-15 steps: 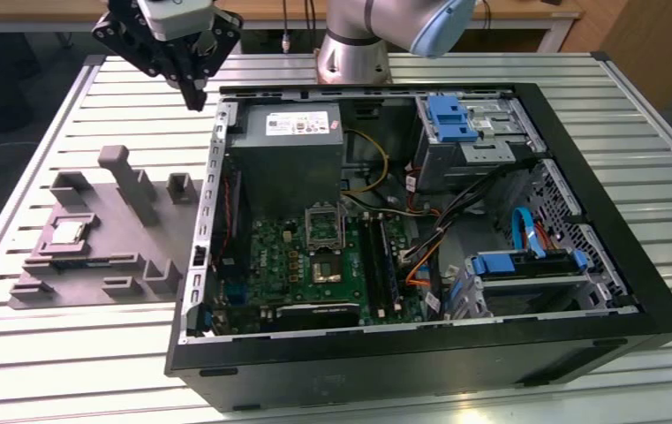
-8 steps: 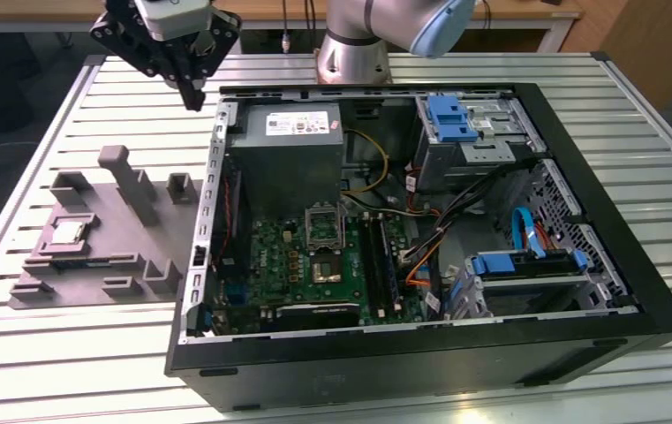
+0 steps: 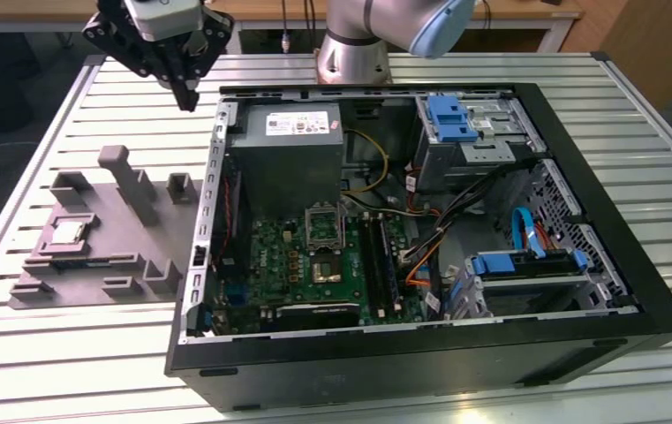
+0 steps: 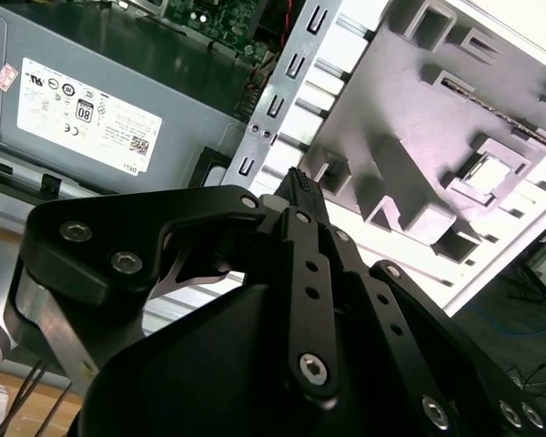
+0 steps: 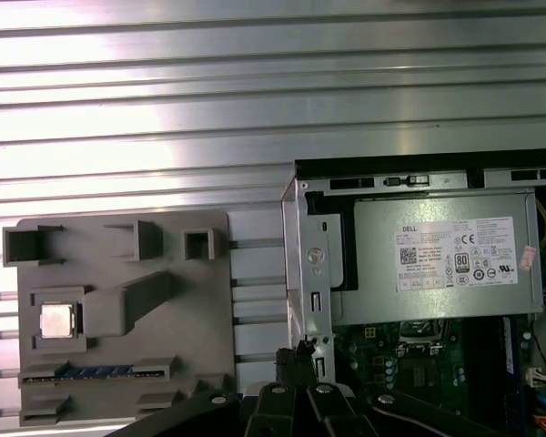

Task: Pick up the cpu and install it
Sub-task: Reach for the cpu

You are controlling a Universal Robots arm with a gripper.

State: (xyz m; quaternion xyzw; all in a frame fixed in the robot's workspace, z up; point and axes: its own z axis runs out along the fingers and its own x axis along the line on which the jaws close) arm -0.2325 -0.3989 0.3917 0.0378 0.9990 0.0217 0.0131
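Cpu [image 3: 68, 232] lies flat in the grey fixture [image 3: 124, 243], at the exterior view's left, nearer than the gripper [image 3: 186, 99] (fingers pinched together, empty) hovering by the computer case [image 3: 430, 362].

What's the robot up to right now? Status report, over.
End effector shut, empty, hovering beside the computer case. Cpu resting in grey tray, untouched. Nothing covering it.

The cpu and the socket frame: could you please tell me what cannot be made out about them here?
- cpu: underside hidden by the grey tray it sits in, first wrist view.
- socket frame: this one can be made out, standing open, exterior view.
- One tray corner: covered by the gripper, first wrist view.
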